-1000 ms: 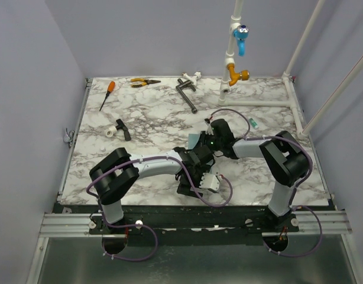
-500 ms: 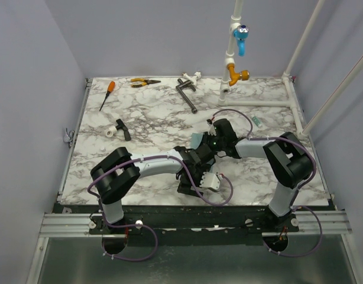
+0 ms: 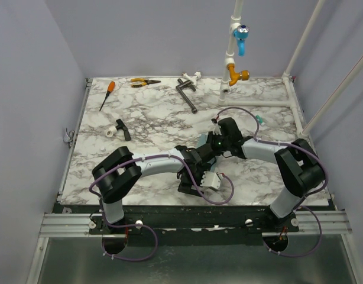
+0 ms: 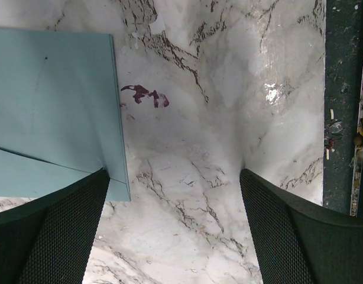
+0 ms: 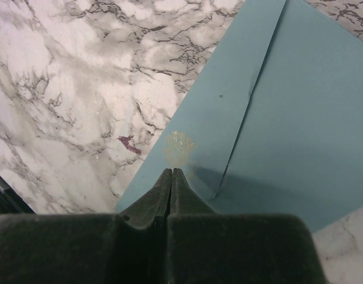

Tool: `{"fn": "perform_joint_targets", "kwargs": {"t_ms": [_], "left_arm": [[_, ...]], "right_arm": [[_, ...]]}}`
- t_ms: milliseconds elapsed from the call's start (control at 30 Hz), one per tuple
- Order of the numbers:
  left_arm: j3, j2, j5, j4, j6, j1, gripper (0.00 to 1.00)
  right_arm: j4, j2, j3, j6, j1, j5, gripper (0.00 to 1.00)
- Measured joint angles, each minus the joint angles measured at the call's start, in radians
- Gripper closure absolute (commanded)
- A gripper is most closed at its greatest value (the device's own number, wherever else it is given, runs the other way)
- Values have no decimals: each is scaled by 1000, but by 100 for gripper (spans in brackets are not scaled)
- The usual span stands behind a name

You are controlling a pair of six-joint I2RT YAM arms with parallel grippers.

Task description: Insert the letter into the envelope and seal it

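Observation:
The teal-blue envelope [image 5: 288, 106] lies flat on the marble table with its flap folded down. A gold mark [image 5: 178, 148] sits on the flap. My right gripper [image 5: 171, 173] is shut and empty, its tips on or just above the flap by the gold mark. My left gripper [image 4: 172, 228] is open and empty over bare marble. Its left finger [image 4: 51, 231] overlaps the envelope's corner [image 4: 51, 100]. In the top view both grippers, left [image 3: 196, 160] and right [image 3: 216, 145], meet at mid-table and hide the envelope. The peach letter is not in view.
A screwdriver [image 3: 107, 93], pliers [image 3: 143, 82] and a dark metal handle [image 3: 186, 93] lie at the back. A white pipe frame with a blue valve [image 3: 240, 32] stands back right. A small black-and-white part [image 3: 119, 128] lies left. The table's dark front edge [image 4: 344, 106] is near.
My right arm has swung to the right and its wrist has shifted slightly back and right. My left arm has barely moved.

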Motion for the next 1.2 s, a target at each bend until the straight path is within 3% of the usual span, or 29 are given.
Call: {"fn": "perform_joint_targets", "kwargs": {"t_ms": [200,500,967,1200], "left_arm": [[6,6,-4,-4,-3,0,8],[8,7,-5,-5,-3,0,8],[15,11,-6,-11,-4,0,8],[17,11,-6,-12,-4,1,8]], "right_arm": [[-61,-69,10,-32,0,19,99],[-46,4,-11,-31,-27,26,99],[-94,-56,8,-60,-40,77,99],[-5,42,12,-47,-47,39,99]]}}
